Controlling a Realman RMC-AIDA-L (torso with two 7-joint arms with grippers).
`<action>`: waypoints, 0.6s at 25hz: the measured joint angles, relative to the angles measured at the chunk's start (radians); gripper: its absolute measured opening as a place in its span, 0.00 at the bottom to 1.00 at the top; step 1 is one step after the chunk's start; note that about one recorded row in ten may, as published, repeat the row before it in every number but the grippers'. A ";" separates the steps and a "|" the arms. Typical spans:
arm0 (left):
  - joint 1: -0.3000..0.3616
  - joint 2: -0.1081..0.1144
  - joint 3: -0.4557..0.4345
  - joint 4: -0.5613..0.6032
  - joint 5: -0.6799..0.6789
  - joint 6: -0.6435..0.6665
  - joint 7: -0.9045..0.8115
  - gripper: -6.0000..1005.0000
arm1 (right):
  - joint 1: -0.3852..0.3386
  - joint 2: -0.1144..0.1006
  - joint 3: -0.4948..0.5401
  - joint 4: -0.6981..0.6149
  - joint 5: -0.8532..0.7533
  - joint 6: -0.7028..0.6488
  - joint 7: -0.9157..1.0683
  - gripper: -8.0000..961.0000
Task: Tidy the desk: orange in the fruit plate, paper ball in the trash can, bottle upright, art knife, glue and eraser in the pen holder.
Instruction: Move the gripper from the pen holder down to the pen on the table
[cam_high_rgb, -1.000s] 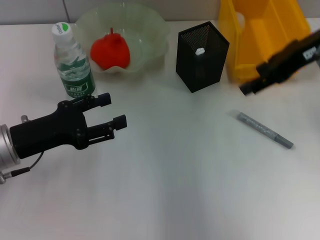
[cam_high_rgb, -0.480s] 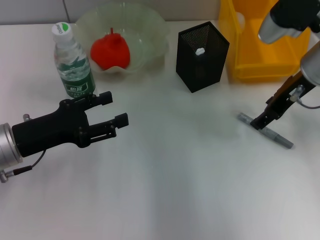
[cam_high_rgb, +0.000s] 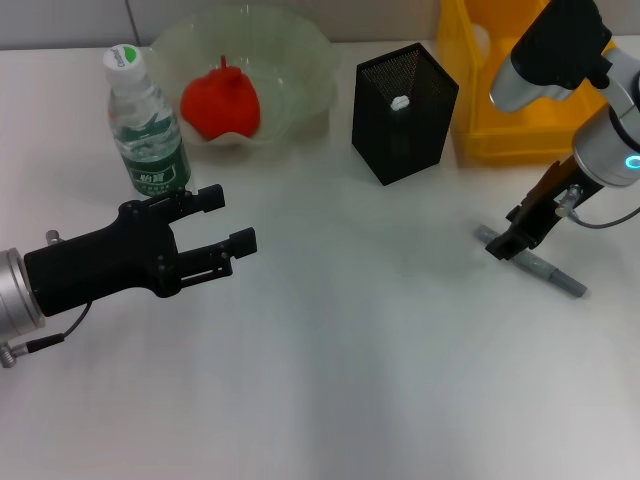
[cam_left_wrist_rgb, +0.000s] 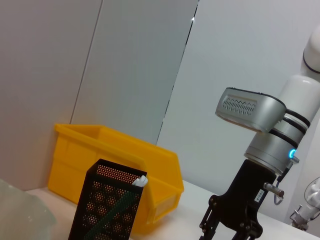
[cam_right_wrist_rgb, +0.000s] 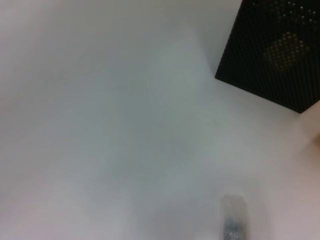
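Slim grey art knife (cam_high_rgb: 531, 262) flat on smooth white desk (cam_high_rgb: 350, 380).
Right gripper (cam_high_rgb: 505, 245) low at its end, jaw spread unclear; left gripper (cam_high_rgb: 228, 220) parted, empty.

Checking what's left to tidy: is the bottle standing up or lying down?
Upright. The bottle stands on its base on the table, cap on top, beside the fruit plate.

Silver-cuffed black arms, black jaws
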 joint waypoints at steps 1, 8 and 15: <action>0.000 0.000 0.000 0.000 0.000 0.000 0.000 0.80 | 0.000 0.000 -0.002 0.003 0.002 0.004 0.000 0.54; 0.001 0.000 0.000 0.000 0.000 0.000 0.001 0.80 | -0.002 0.000 -0.016 0.022 0.016 0.026 -0.004 0.53; 0.002 0.000 0.000 0.000 0.000 0.003 0.002 0.80 | -0.004 0.000 -0.016 0.029 0.020 0.039 -0.005 0.41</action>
